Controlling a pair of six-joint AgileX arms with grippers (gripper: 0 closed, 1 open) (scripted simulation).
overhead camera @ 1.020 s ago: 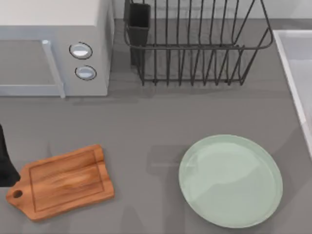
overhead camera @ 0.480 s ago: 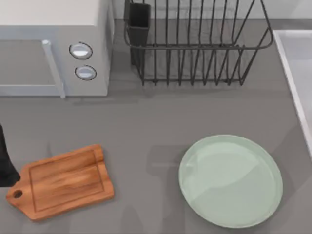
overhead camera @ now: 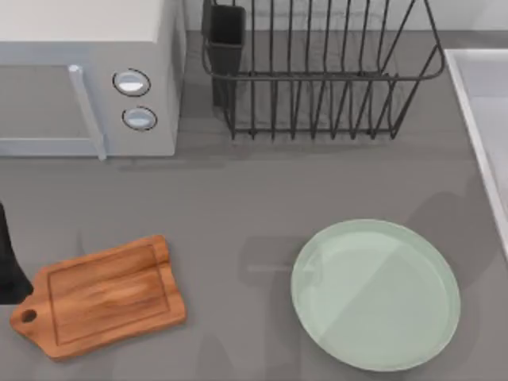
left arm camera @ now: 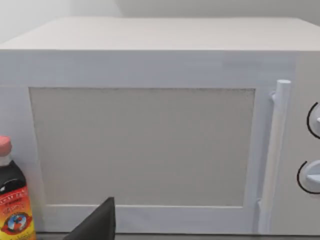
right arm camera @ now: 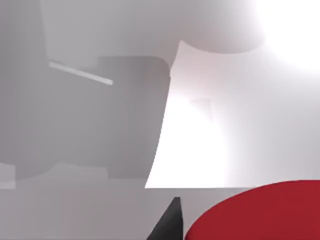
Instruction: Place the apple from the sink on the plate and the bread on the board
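- Apple, small, bright red and smooth [right arm camera: 260, 212]: it is inside the pale grey-white rectangular sink [overhead camera: 486, 103] at the worktop's right edge, right by the right pincer; whether that pincer is spread or pinching, I cannot tell.
- Large round mint-green plate [overhead camera: 375, 295]: bare, near the front right.
- Brown wooden handled board [overhead camera: 99, 295]: bare, front left corner.
- Left arm: parked at the left edge, facing a white microwave [left arm camera: 150, 125].
- Judgement: apple pickup is in hand; carrying the apple to the plate calls for a closed grip, which I cannot confirm.
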